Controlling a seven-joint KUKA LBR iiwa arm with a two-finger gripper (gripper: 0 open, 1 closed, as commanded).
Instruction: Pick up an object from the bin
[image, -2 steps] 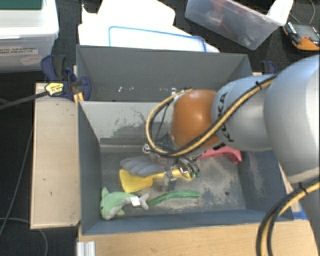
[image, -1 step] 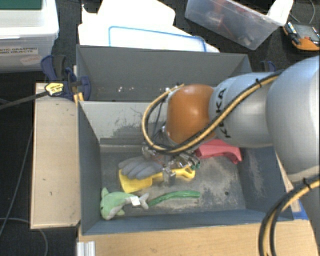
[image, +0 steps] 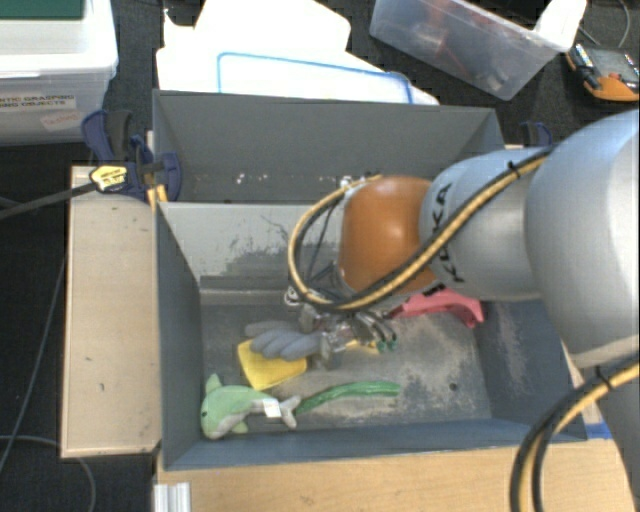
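My gripper hangs low in the middle of the bin, under the orange wrist cover. It sits just above the right end of a grey-blue, finger-shaped soft thing. That thing lies partly on a yellow flat piece. A small yellow-green bit lies right beside the gripper on its right; whether the gripper touches it I cannot tell.
A light green plush fish lies in the front left corner. A long green stem-like strip runs along the front wall. A pink curved piece lies at the right, partly hidden by the arm.
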